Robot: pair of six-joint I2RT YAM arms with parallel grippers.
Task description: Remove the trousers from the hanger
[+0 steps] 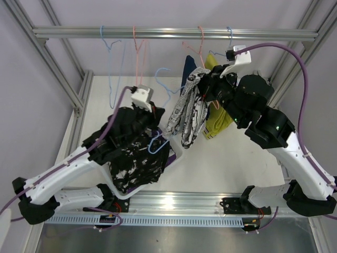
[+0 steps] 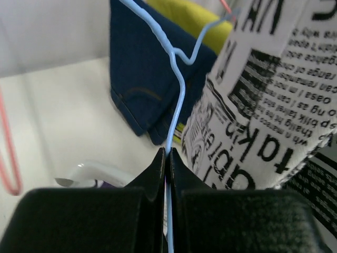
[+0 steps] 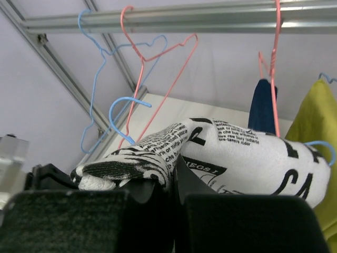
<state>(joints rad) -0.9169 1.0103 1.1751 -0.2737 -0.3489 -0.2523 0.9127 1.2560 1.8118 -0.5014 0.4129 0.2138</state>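
Pinching blue hanger [image 2: 180,100] wire, left gripper [image 2: 166,155]; right gripper [image 3: 174,174] nipped on printed trousers [image 3: 237,153] at folded edge.

I list: white black-print cloth trousers [image 1: 189,113] hanging bunched beside thin blue wire hanger [image 2: 179,95]; navy pair [image 2: 139,79], mustard pair [image 1: 217,124] hung behind.

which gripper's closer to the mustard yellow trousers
Right. The right gripper, jaws shut on the white printed trousers, sits beside the mustard yellow trousers; the left gripper clamps a blue hanger farther left.
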